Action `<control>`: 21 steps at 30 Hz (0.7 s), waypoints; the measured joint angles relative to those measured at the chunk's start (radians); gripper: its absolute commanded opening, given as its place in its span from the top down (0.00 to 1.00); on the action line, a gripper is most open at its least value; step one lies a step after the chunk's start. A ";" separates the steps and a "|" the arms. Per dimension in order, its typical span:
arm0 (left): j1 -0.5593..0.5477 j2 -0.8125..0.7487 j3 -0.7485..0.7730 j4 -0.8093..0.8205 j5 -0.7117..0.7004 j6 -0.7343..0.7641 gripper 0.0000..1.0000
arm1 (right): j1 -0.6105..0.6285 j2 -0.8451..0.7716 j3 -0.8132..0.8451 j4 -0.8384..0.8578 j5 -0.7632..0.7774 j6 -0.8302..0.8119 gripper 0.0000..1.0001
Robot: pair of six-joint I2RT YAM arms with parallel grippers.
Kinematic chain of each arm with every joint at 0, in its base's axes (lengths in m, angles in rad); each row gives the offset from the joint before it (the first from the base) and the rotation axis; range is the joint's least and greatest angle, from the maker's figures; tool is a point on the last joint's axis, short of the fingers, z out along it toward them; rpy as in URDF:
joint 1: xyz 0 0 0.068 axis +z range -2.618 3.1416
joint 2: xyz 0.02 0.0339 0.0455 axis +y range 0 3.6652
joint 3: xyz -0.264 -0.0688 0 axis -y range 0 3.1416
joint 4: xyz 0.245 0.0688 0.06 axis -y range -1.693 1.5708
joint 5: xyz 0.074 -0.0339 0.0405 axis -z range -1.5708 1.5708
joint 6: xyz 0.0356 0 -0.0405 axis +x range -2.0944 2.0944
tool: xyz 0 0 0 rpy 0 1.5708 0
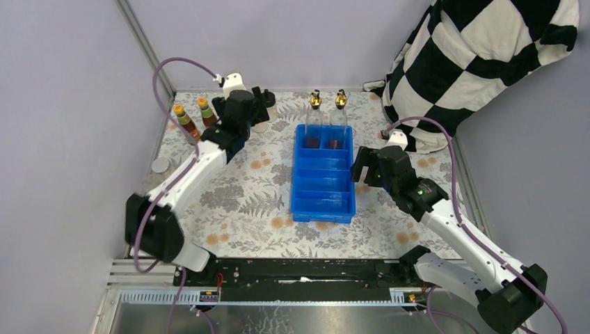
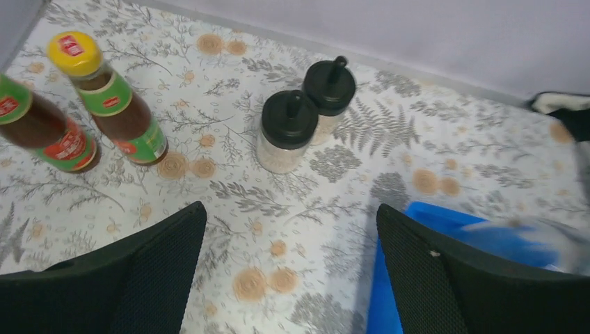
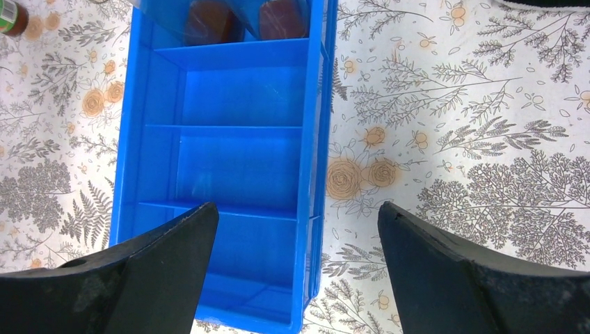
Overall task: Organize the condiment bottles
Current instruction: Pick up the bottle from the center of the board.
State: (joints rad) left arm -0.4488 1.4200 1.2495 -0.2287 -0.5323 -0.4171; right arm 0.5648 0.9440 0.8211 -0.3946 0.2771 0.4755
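Now, I see two gold-spouted bottles (image 1: pixel 315 111) standing in the far compartment of the blue tray (image 1: pixel 322 203). Two black-capped bottles (image 2: pixel 287 136) and two sauce bottles (image 2: pixel 115 104) stand on the bench (image 2: pixel 431 160), far left. My left hand (image 2: pixel 290 211) hangs near them, fingers apart, empty. My right hand (image 3: pixel 297 209), also spread, hovers over the tray's right rim.

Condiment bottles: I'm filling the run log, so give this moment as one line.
left gripper open near black-capped bottles | right gripper open at blue tray right rim | gold-spouted bottles in far compartment | sauce bottles on table
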 measured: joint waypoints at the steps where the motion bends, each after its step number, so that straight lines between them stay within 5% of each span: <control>1: 0.030 0.042 0.015 0.010 0.034 0.007 0.05 | 0.000 0.000 0.000 -0.003 0.000 0.000 0.08; 11: 0.140 0.424 0.196 0.033 0.278 0.072 0.05 | 0.000 0.007 0.000 -0.020 -0.001 -0.016 0.08; 21: 0.159 0.529 0.288 0.041 0.290 0.121 0.07 | 0.000 0.060 0.000 -0.011 0.001 -0.038 0.07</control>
State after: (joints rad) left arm -0.2901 1.9495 1.5372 -0.1875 -0.2424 -0.2958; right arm 0.5648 1.0035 0.8207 -0.4057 0.2779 0.4377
